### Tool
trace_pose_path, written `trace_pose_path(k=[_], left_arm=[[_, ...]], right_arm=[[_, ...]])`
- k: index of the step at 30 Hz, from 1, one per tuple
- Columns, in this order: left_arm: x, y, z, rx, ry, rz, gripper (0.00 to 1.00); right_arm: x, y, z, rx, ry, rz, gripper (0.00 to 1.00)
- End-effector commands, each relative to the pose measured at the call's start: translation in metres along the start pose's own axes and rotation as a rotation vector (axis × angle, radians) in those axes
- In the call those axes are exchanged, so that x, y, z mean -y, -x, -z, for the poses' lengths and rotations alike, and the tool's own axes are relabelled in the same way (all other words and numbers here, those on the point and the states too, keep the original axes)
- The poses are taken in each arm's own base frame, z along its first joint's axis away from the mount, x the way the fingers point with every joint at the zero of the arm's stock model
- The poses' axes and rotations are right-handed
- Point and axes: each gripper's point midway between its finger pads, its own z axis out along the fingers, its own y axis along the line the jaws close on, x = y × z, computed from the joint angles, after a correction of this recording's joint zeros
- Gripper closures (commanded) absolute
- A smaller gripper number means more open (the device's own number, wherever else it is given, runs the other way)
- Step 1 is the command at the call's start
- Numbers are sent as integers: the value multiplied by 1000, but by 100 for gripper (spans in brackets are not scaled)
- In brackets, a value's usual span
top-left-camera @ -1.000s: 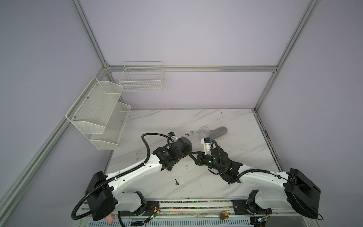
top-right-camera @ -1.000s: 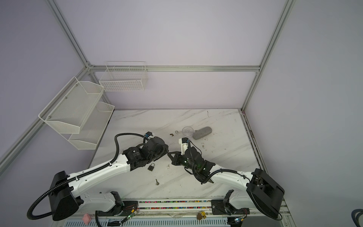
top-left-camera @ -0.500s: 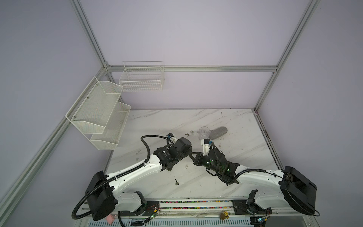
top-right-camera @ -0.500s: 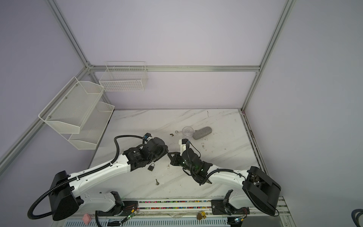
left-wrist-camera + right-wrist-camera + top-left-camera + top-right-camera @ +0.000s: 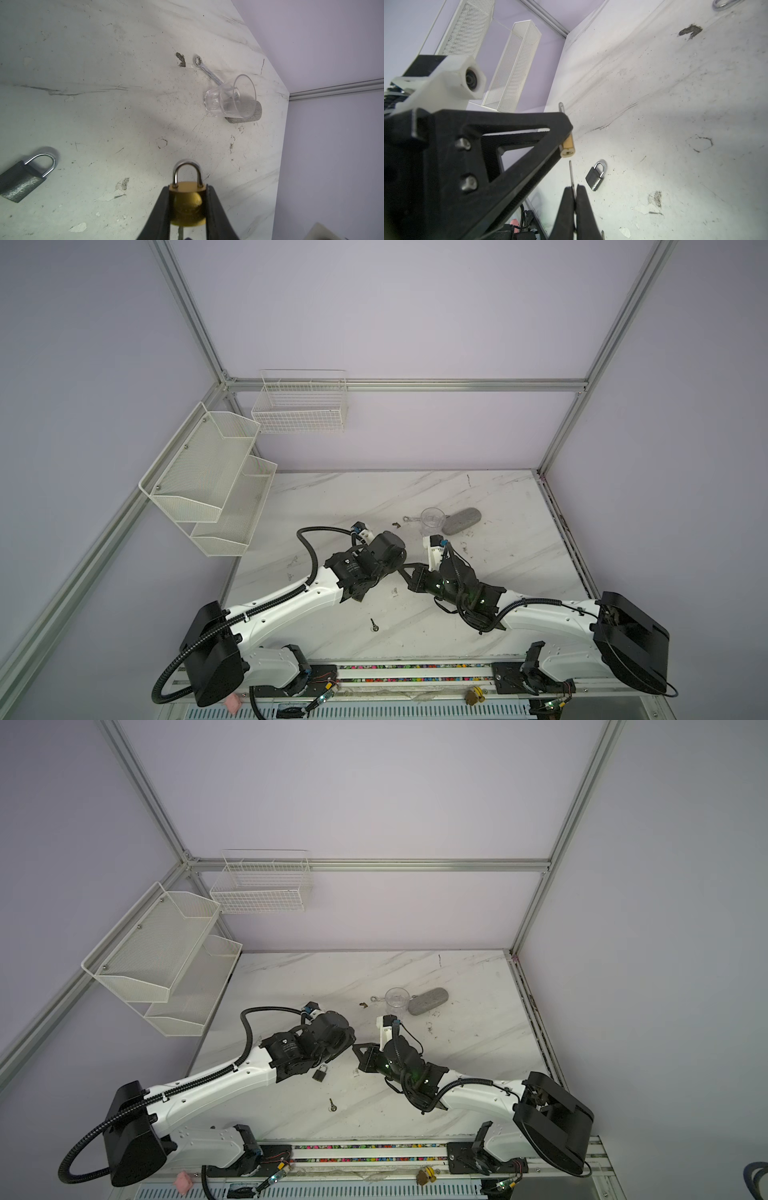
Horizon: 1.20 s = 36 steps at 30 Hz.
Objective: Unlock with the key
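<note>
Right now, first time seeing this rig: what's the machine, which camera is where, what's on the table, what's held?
Two white robot arms, each ending in a two-finger gripper, share a marble table. Both top views look down from one overhead camera head. Each wrist view comes from a camera on that arm's wrist, looking out past the gripper. The left gripper is shut on a brass padlock. The right gripper pinches a key, its tip just short of that lock's underside. On the table are a grey padlock, a spare key, a glass, a small wrench and a grey oblong pad. Wire baskets hang on the walls.
</note>
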Motion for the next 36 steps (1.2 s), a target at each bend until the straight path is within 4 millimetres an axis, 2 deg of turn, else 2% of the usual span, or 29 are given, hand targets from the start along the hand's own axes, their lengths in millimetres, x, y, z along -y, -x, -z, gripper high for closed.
trace_pose_path(k=[1, 4, 19, 28, 36], left_arm=[[-9, 0, -3, 25, 10, 9, 100], [-8, -1, -3, 21, 8, 6, 100], [-3, -5, -5, 17, 8, -11, 100], [0, 6, 3, 58, -10, 6, 100], [2, 10, 6, 73, -17, 17, 100]], right_arm=[[-13, 14, 3, 60, 30, -30, 100], [-10, 15, 3, 62, 7, -29, 100], [-17, 21, 3, 83, 28, -28, 100], [-1, 12, 2, 53, -34, -22, 100], [-17, 12, 2, 50, 20, 6, 100]])
